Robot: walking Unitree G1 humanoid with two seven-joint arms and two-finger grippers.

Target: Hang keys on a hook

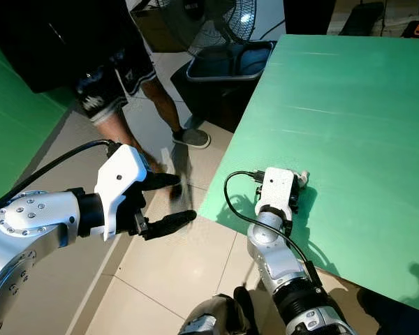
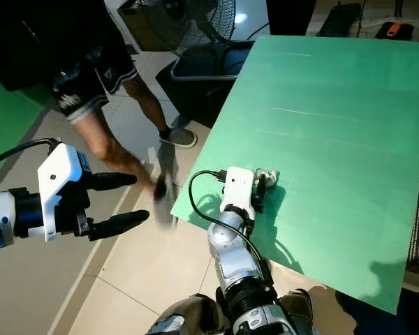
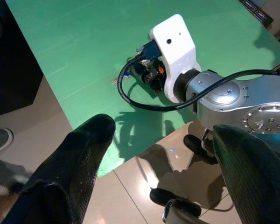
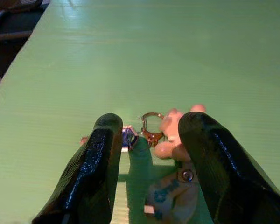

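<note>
Nearest to you, your right arm rises from the bottom of the head views and bends forward over the near edge of the green table [image 1: 349,105]. Its wrist is turned down, so the right gripper [image 4: 149,154] points at the tabletop, close to the near left corner. Your left arm comes in from the left side and stays over the tiled floor [image 1: 160,272], beside the table, not above it. The left gripper [image 1: 169,201] is tilted partly downward, its two black fingers spread wide with nothing between them.

The right wrist view gives you what the head views hide: the fingers are well apart, one on each side of the keys [image 4: 170,140]. The bunch lies flat on the table between them. I cannot tell if a finger touches it, and nothing is gripped. In it you can count one brown metal clasp [image 4: 150,127], one pale pink charm, one small blue piece and one flat tag with blue marks. From the head views you see just a small pale bit at the wrist.

The left wrist view looks across at the right arm with its black cable [image 3: 144,105].

Farther away, a person [image 1: 115,84] in dark shorts stands on the floor, and behind are a dark bin [image 1: 227,66] and one fan [image 1: 220,21].
</note>
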